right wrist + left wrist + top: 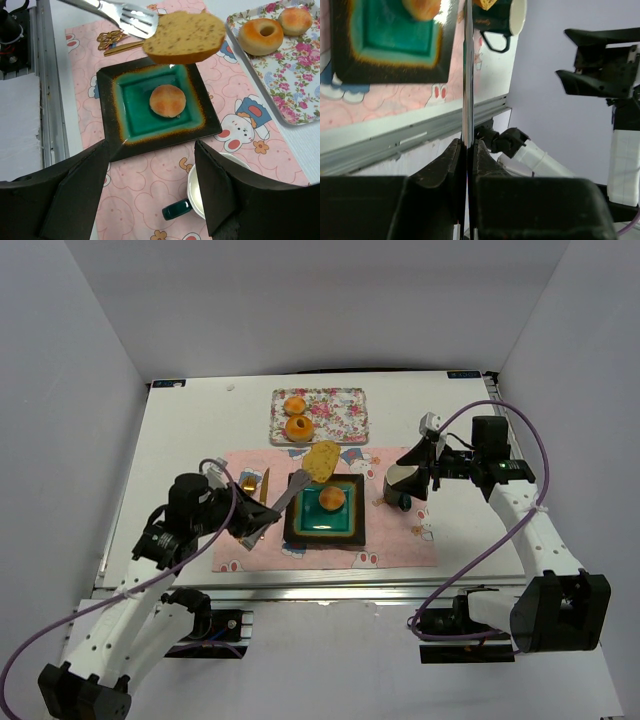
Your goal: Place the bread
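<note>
White desk (190, 430) between pale walls carries a pink rabbit-print placemat (400, 545). On the mat sits a black square plate with a teal centre (107, 100), with a small round bun (168, 100) in its well. The left arm reaches forward and inward, its tool (468, 145) clamped on a pair of silver tongs (120, 15). A tan oval slice of bread (184, 37) rides at the tips, in the air over the plate's far edge. The right arm bends inward, its tool (151, 145) spread wide and hanging above a dark, white-lined mug (200, 197).
</note>
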